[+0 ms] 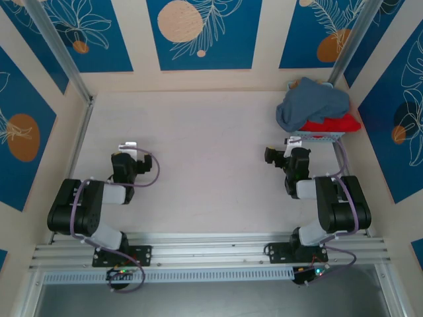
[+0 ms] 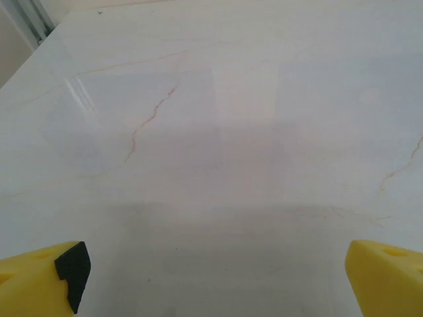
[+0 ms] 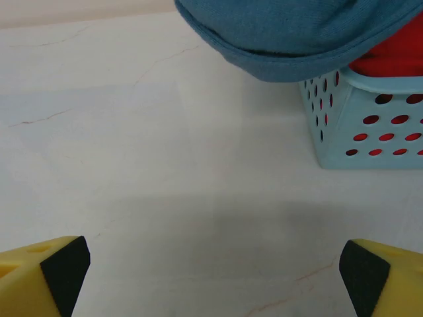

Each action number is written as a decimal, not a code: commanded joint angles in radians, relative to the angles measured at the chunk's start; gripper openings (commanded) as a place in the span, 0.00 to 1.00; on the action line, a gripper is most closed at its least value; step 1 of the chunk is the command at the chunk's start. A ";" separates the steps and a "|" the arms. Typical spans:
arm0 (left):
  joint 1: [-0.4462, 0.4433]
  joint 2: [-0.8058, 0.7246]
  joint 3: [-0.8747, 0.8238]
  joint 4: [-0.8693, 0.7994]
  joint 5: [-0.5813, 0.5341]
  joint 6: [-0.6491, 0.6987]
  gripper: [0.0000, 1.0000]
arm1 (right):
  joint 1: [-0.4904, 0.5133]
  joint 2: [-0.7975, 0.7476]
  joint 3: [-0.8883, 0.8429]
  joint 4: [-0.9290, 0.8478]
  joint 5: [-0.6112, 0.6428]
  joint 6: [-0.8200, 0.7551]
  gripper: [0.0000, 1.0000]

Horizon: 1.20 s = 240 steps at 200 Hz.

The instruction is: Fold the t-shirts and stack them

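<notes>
Seen from above, a crumpled slate-blue t-shirt [image 1: 310, 104] lay heaped over a red t-shirt [image 1: 338, 124] in a light-blue mesh basket [image 1: 320, 138] at two o'clock on the table [image 1: 198, 132]. In the left wrist view the left gripper [image 2: 211, 277] stood spread wide and empty. In the right wrist view the right gripper [image 3: 211, 274] gaped empty too, with the slate-blue t-shirt overhanging the basket's rim at one o'clock.

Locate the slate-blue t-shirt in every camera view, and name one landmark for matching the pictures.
Top external: the slate-blue t-shirt lies at the far right, heaped over the light-blue basket.
Right wrist: it is at the top right, drooping over the basket's rim.
Left wrist: this camera faces the veined tabletop.
Shared landmark: the basket, under the shirt in the top and right wrist views.
</notes>
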 commanded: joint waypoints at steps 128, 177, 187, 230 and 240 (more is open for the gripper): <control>-0.006 0.010 0.022 0.044 -0.011 0.013 1.00 | 0.006 0.013 0.020 0.048 0.012 0.010 1.00; -0.006 0.010 0.022 0.044 -0.011 0.013 1.00 | 0.006 0.012 0.018 0.050 0.010 0.012 1.00; -0.006 0.007 0.017 0.053 -0.013 0.014 1.00 | 0.004 0.008 0.011 0.061 0.008 0.012 0.99; -0.043 -0.272 0.169 -0.416 -0.171 -0.064 1.00 | 0.113 -0.279 0.033 -0.137 0.210 -0.042 0.99; -0.069 -0.345 0.200 -0.487 -0.227 -0.086 1.00 | 0.136 -0.398 0.078 -0.236 0.248 -0.016 0.99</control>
